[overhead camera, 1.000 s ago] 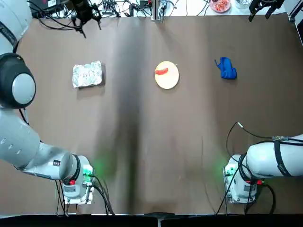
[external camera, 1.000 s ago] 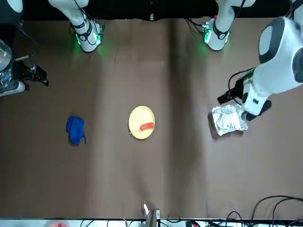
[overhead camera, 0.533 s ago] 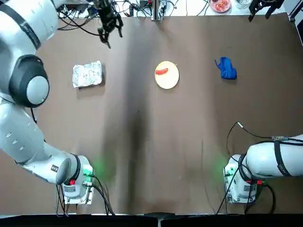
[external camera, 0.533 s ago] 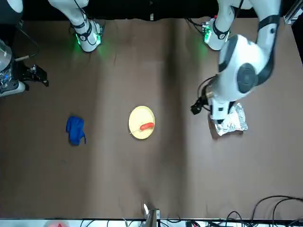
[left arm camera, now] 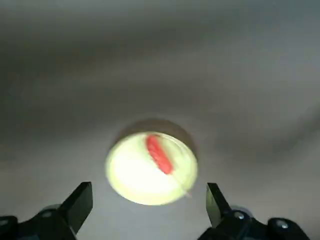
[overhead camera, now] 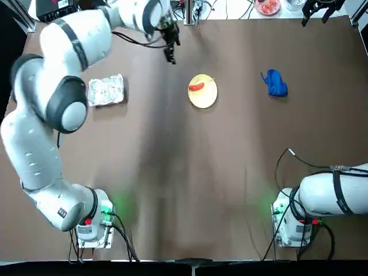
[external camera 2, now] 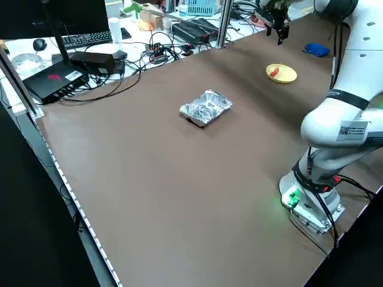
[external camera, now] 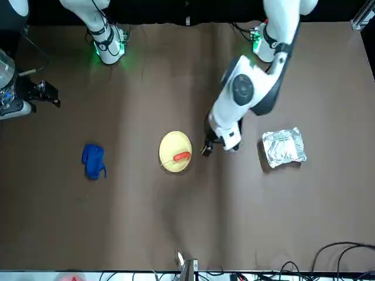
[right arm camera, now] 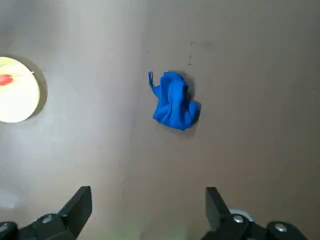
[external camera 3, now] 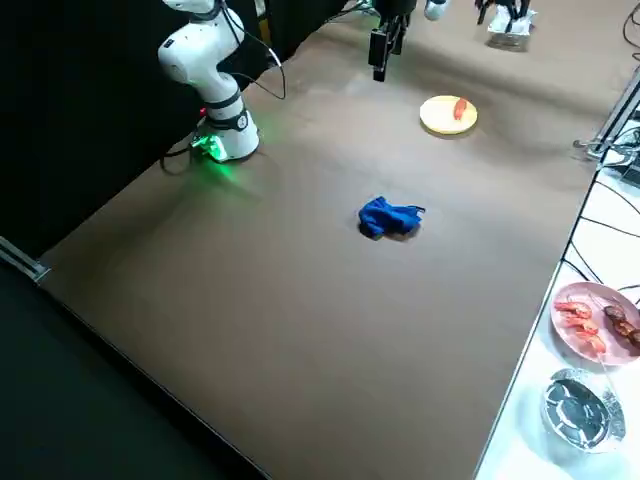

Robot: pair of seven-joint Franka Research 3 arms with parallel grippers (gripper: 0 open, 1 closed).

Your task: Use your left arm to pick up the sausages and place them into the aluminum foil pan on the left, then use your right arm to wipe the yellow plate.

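Every view but left wrist view, seemingly: cloth

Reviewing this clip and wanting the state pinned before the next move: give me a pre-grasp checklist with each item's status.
1. Left gripper open: ok, its fingers stand wide apart.
2. Left gripper lined up over the sausage: not ok, in the top view it hangs up and to the left of the yellow plate.
3. Sausage lying on the yellow plate: ok.
4. Foil pan ready to take the sausage: cannot tell, its inside is not clearly shown.
5. Right gripper holding the blue cloth: not ok, open and empty, the cloth on the table.
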